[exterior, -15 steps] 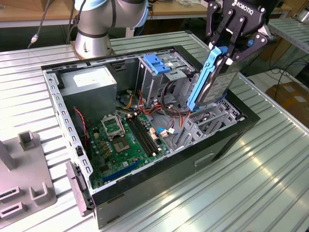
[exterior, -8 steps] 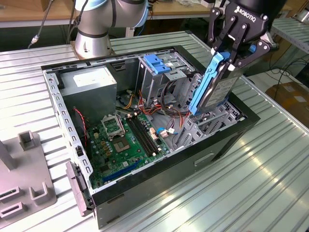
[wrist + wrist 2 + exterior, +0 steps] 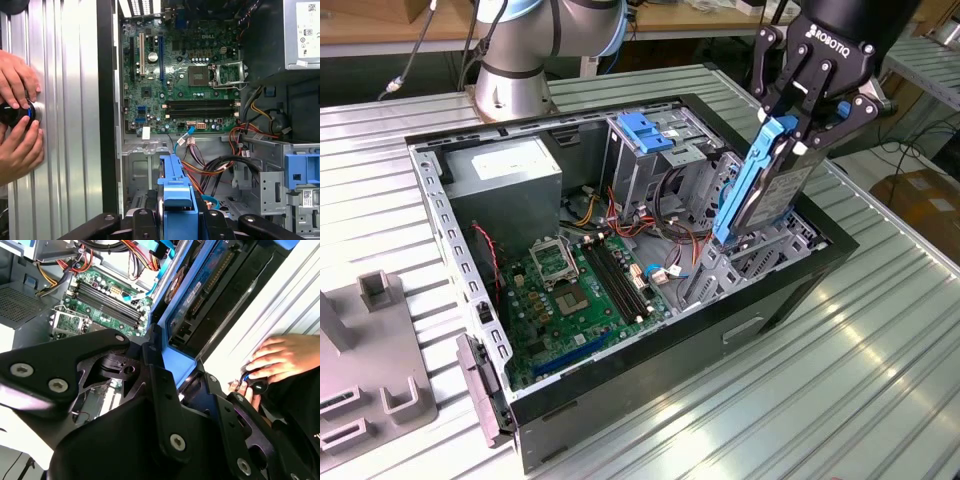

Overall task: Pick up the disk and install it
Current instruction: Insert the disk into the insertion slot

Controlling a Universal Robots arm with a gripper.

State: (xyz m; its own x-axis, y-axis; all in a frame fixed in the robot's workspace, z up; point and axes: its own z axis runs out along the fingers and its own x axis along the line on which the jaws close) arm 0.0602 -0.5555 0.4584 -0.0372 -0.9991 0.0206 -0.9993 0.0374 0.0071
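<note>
Gripper clamped on the upper end of the disk, so pickup is done. Across the open case from the exterior view's left: power supply, motherboard, drive cage, then the disk, steeply tilted, lower end down at the bay. Judged not yet seated; install unfinished.

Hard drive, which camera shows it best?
The exterior view: the hard drive hangs tilted in the pincer, its lower end reaching into the computer case, with the blue rail and grey body visible. The second wrist view shows its circuit-board side close up; the first wrist view shows its blue rail end-on.
</note>
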